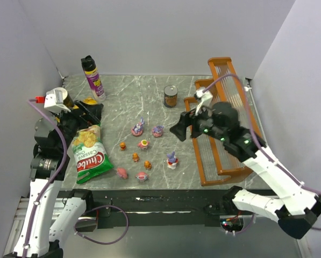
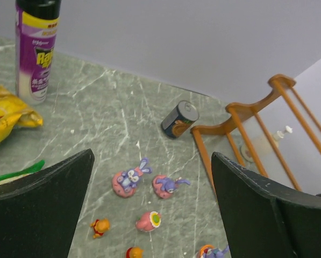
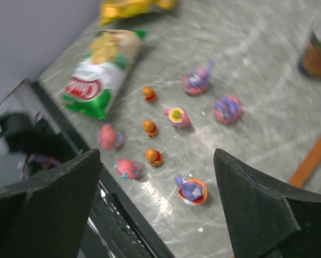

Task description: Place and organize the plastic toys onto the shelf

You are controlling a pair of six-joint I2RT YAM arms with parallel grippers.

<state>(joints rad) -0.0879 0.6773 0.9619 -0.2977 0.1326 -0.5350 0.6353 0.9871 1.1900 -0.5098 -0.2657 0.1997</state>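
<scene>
there, can (image 1: 171, 96) at twelve o'clock of toys (image 1: 143, 143), chip bag (image 1: 89, 155) at nine, shelf (image 1: 211, 161) at three; left fingers (image 2: 36, 209), right fingers (image 3: 268, 209) spread, empty.

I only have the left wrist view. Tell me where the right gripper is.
Observer: The right gripper hangs open and empty above the table, between the can and the shelf.
Operator: Report the toys nearest the front edge.
Observer: One pink toy lies by the green bag, and a second pink toy lies to its right.
Operator: Check the shelf for toys.
Observer: None show on it, though the right arm covers part.
</scene>
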